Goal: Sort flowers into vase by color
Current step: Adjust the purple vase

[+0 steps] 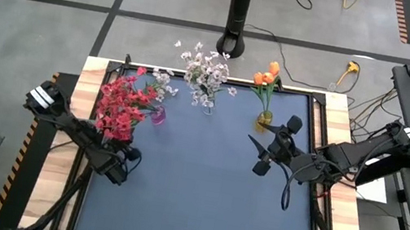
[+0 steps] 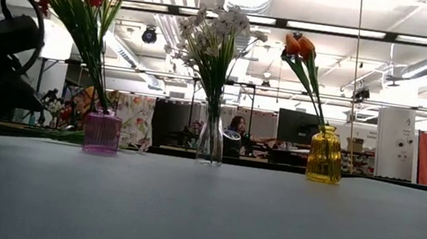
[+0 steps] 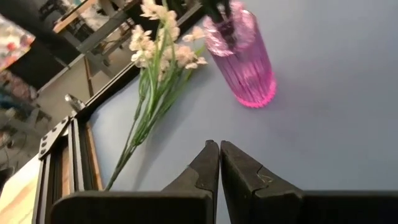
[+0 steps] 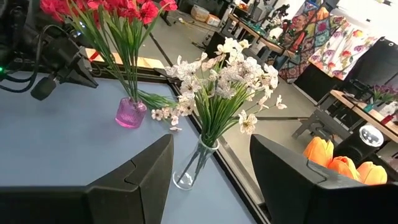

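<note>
Three vases stand in a row at the far side of the blue mat (image 1: 199,205). The pink vase (image 1: 158,115) holds red flowers (image 1: 120,106). White flowers (image 1: 206,70) fill the clear vase (image 1: 207,105), and the yellow vase (image 1: 264,119) holds orange tulip buds (image 1: 266,77). One loose white spray (image 3: 155,68) lies flat on the mat beside the pink vase (image 3: 244,59). My left gripper (image 3: 219,160) is shut and empty, low over the mat, just short of that spray and vase. My right gripper (image 4: 211,142) hangs open and empty, raised near the yellow vase.
The table's black frame rail (image 3: 59,155) and its wooden edge (image 1: 91,80) run close behind the loose spray. The near half of the mat (image 2: 200,218) lies bare. Beyond the table stand a black post (image 1: 238,13), cables and desks.
</note>
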You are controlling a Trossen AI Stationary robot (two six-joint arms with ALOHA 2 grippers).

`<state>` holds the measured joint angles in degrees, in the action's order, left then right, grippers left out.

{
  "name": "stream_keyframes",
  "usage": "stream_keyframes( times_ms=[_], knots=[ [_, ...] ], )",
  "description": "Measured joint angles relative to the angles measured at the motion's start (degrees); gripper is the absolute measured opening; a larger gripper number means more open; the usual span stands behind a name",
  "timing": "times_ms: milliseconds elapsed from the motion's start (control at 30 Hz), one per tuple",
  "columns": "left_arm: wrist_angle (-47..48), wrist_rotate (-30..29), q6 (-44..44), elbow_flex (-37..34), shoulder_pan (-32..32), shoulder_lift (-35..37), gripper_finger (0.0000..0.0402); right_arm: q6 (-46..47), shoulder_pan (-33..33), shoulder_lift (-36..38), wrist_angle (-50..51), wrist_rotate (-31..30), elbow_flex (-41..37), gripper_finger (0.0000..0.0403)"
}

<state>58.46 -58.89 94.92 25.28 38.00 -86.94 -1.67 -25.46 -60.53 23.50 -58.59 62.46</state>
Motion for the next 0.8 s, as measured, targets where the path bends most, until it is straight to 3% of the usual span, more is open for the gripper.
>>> stream_keyframes(
  times_ms=[367,800],
  knots=[
    [-0.2,-0.2,0.1,-0.3,-9.9,0.0,0.0000,-1.4,0.0,0.0,0.3,0.0,0.0,0.0206],
    [-0.8,-0.2,3.3,-2.1,-13.0,0.0,0.0000,-1.9,0.0,0.0,0.4,0.0,-0.4,0.0206]
  ],
)
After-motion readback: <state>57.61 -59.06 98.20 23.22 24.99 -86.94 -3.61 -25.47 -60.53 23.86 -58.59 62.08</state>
